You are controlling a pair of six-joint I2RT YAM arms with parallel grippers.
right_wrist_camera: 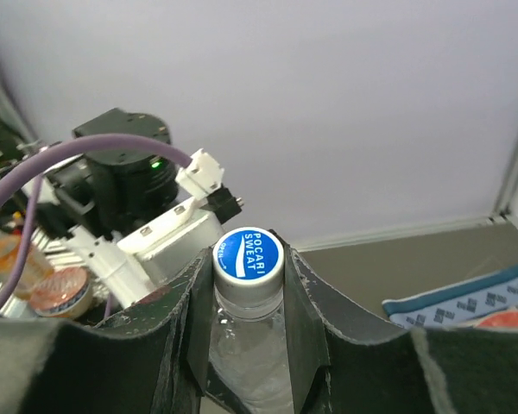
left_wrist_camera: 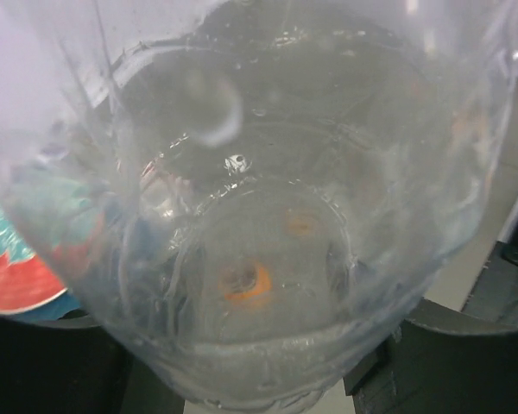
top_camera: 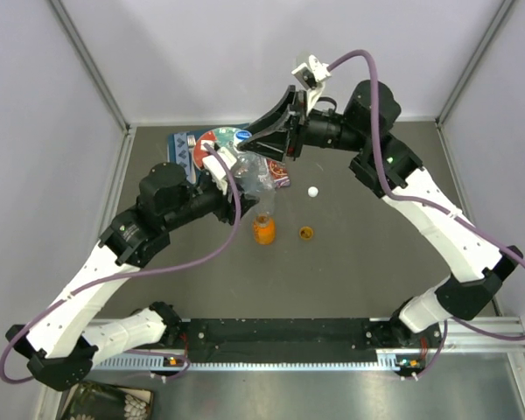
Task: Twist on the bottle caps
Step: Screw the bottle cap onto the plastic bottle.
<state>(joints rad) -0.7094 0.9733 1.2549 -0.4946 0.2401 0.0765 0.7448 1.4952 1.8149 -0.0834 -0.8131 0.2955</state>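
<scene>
Progress: one cap going on, two left, I judge. The blue-topped cap (right_wrist_camera: 248,255) sits on the neck of the clear bottle (top_camera: 255,175), my right gripper (right_wrist_camera: 249,274) clamped on it and my left gripper (top_camera: 234,179) clamped round the thin, crinkly body. The squat orange bottle (top_camera: 262,229) stands open; an orange cap (top_camera: 306,234) and a white cap (top_camera: 312,191) lie loose nearby on the table (top_camera: 376,262).

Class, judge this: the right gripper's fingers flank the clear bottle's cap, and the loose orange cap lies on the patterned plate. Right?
No: the top view shows the orange cap on the table, beside the orange bottle, not on the plate.
</scene>
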